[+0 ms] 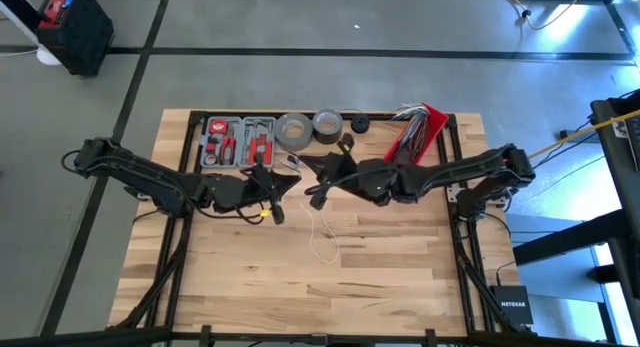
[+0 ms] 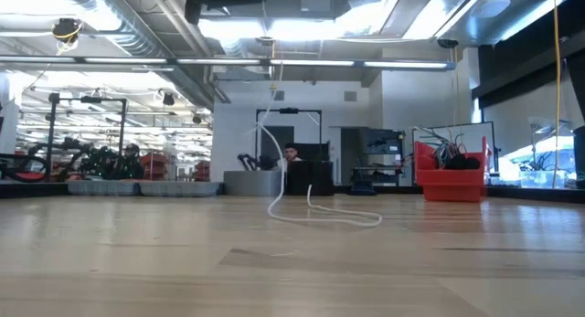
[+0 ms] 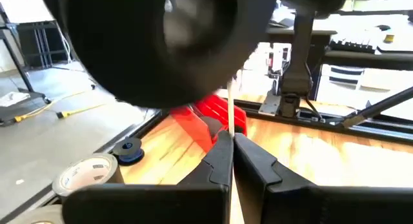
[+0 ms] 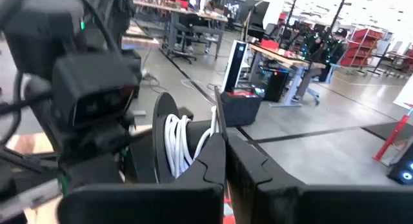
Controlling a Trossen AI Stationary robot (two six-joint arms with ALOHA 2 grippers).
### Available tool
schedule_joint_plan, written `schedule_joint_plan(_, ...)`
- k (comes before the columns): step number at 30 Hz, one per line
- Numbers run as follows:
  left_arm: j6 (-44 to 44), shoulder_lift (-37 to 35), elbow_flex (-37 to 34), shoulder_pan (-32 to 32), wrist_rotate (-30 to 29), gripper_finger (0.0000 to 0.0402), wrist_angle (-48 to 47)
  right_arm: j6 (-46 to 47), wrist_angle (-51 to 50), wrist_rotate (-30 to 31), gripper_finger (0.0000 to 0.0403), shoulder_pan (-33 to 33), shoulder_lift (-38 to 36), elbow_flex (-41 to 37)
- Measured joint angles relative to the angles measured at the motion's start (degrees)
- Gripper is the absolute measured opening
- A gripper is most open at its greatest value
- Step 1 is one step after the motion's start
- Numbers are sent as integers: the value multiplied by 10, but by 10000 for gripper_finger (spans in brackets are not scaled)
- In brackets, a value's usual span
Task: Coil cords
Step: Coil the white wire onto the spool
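Note:
The thin white cord lies in slack loops on the wood at mid-table. In the low view the cord rises from its loops toward the arms. Both grippers meet above the table's middle: my left gripper and my right gripper, both shut. In the right wrist view several white turns of the cord sit against a black disc-shaped piece just past my right gripper. My left gripper is shut on a single strand. My left gripper pinches one thin strand of the cord between its two fingertips, held about level above the table. The strand runs up out of the fingers toward the dark round shape close in front. My right gripper is shut on the black spool's rim beside the wound turns, fingers about level. The turns and the black disc stand just past the fingertips, clear of the table.
Along the far edge stand a grey tool tray with red tools, two tape rolls, a small black roll and a red bin of wires. The near half of the table is bare wood.

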Motion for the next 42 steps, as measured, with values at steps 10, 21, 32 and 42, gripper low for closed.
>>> schedule_joint_plan(10, 2, 1, -2, 0, 0, 1, -6, 0, 5, -20, 5, 0, -43, 0)
schedule_joint_plan(21, 8, 1, -2, 0, -1, 1, -13, 1, 11, -50, 5, 0, -84, 1)
schedule_joint_plan(32, 50, -11, -3, 5, -72, 1, -94, 33, -69, -100, 5, 0, -88, 3)
schedule_joint_plan(42, 21, -73, -5, -1, -95, 1, -176, 45, -222, -108, 5, 0, -78, 6)
